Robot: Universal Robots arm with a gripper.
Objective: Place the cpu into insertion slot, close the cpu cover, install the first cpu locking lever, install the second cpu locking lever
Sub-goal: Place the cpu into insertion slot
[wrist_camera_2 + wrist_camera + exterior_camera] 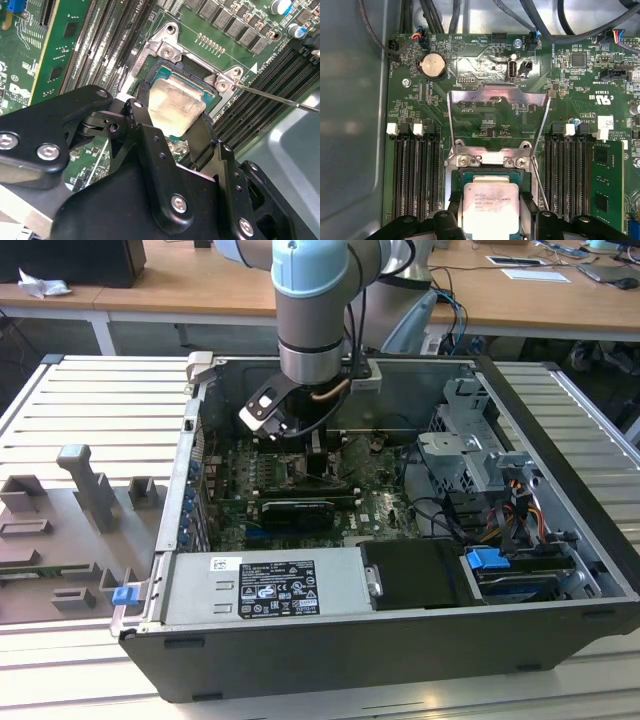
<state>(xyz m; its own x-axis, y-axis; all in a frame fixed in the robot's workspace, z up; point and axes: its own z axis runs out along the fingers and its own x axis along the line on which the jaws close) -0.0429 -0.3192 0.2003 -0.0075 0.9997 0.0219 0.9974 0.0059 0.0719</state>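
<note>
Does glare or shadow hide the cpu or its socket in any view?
Second wrist view: a pale sheen washes the cpu face, though its outline shows; first wrist view: glare washes out the cpu's lower part, the raised cpu cover glints; exterior view: the motherboard lies dim beneath the arm.

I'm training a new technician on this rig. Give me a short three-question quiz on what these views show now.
1. True or false: the cpu cover is shut over the insertion slot.
2. The gripper has its open fingers around: A the cpu, B a cable, C a memory stick?
3. Fill in: memory slots flank the insertion slot on ___ sides.
Key: 1 false, it stands open. 2 A. 3 both.
</note>
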